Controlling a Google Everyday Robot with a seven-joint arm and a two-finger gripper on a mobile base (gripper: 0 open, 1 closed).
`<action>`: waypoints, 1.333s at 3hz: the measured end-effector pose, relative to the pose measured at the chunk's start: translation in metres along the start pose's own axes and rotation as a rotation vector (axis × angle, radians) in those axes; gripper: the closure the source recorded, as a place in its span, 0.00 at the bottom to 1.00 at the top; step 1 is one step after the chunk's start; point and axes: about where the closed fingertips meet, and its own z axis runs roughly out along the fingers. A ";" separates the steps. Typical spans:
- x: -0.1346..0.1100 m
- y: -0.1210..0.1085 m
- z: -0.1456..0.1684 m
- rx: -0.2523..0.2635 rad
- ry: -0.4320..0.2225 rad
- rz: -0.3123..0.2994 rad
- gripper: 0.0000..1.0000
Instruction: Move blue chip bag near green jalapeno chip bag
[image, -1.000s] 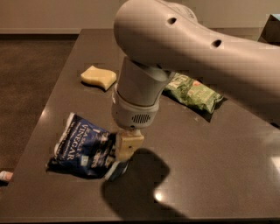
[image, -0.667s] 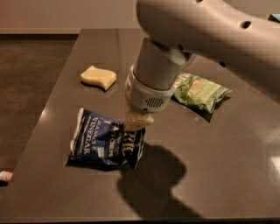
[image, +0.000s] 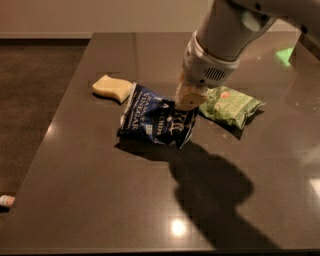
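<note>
Two chip bags lie near the middle of the frame. The blue bag (image: 152, 120) is at centre, slightly left, with its white lettering turned toward us. Its right end is raised, and a dark shadow (image: 210, 185) runs under it, so we cannot tell whether its left end touches the table (image: 100, 200).

The gripper (image: 187, 102) comes down on that raised right end, its pale fingers pinching the bag's upper right edge. Just right of the gripper the green bag (image: 230, 106) lies flat on the table. It is near the blue bag, but the gripper hides the space between them, so we cannot tell whether they touch.

A yellow sponge (image: 112, 87) sits at the upper left of the blue bag, just beside its top corner.

The thick grey arm (image: 225, 35) reaches in from the upper right corner of the frame. Its shadow spreads across the dark glossy table toward the lower right.
</note>
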 end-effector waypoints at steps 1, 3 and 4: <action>0.031 -0.033 -0.017 0.062 0.035 0.073 1.00; 0.090 -0.061 -0.036 0.122 0.100 0.193 0.59; 0.111 -0.063 -0.044 0.127 0.111 0.229 0.35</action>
